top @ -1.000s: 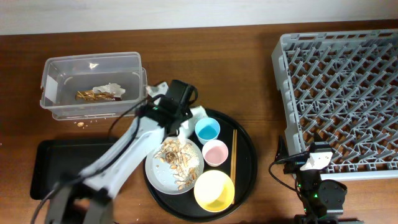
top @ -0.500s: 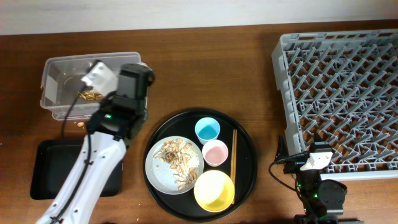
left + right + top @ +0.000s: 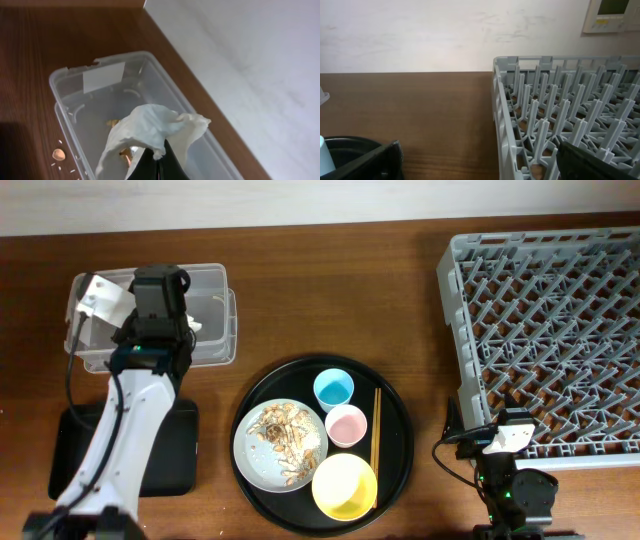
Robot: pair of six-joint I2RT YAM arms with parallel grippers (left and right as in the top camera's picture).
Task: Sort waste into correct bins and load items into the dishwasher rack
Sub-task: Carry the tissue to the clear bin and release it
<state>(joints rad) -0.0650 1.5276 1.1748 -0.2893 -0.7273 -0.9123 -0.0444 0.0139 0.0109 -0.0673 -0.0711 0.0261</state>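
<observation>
The left jaws are shut tight on a crumpled white paper [image 3: 152, 127], pinching one fold so the rest billows out in front of the wrist camera. The left arm [image 3: 130, 430] holds it directly over the clear tub [image 3: 222, 310], which sits at ten o'clock from the round black tray [image 3: 400, 470]. We judge it hangs there to be dropped in as waste. A gold-brown glint shows in the tub behind the paper, too hidden to name. A brown crumb [image 3: 59, 155] and a few rice grains lie on the bench just outside the tub's wall. The shallow black tray [image 3: 65, 470] lies at eight o'clock, partly under the arm.

The grey plate [image 3: 250, 470] with its food scraps [image 3: 285, 430], the blue cup [image 3: 333, 390], pink cup [image 3: 346, 425], yellow bowl [image 3: 344, 485] and chopsticks [image 3: 376, 440] all rest on the round tray. None is in the dishwasher rack [image 3: 448, 330] at three o'clock. The right jaws stand wide apart and empty, parked low beside the rack's near corner, likely waiting for the dishes.

A white sticker [image 3: 103, 77] on the tub is blank. A wall panel [image 3: 612, 15] carries text too small to read.
</observation>
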